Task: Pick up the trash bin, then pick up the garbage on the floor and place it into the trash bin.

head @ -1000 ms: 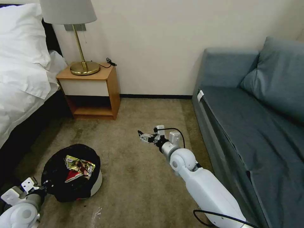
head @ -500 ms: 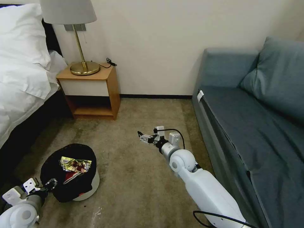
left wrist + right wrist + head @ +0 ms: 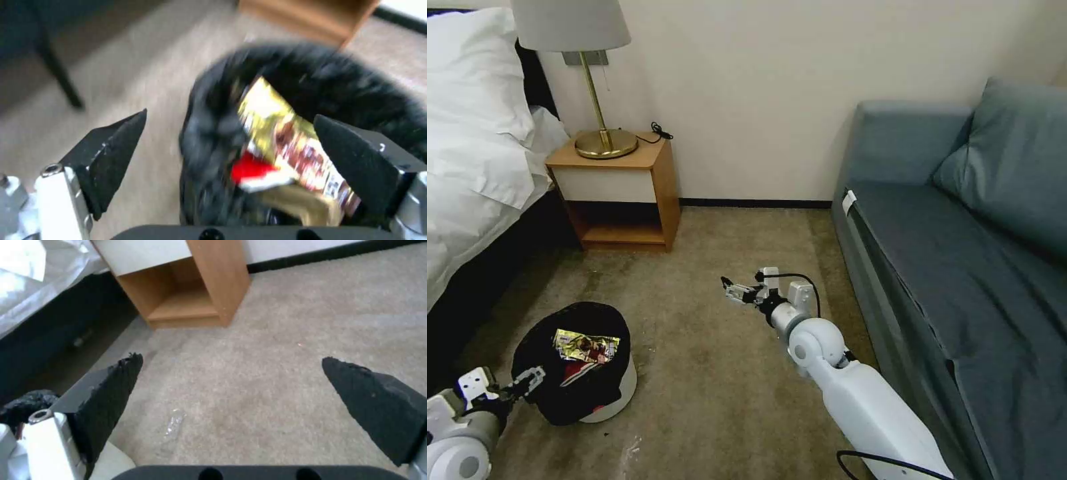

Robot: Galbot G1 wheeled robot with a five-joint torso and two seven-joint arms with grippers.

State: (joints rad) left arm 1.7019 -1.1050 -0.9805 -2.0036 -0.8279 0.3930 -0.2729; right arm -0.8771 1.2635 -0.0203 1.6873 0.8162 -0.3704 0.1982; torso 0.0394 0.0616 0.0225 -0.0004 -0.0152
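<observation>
We see bin on carpet, gold wrapper inside (print unreadable). Left gripper wide open, empty, beside rim. Right gripper open, empty, mid-floor.

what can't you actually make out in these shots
- Bin contents: in the head view the gold wrapper and red packet cover whatever lies beneath.
- Wrapper print: motion blur in the left wrist view.
- Small clear scrap on the carpet: too small to identify in the right wrist view.
- Left arm: cut off by the head view's corner behind the left gripper.
- Bed: underside lost in shadow.
</observation>
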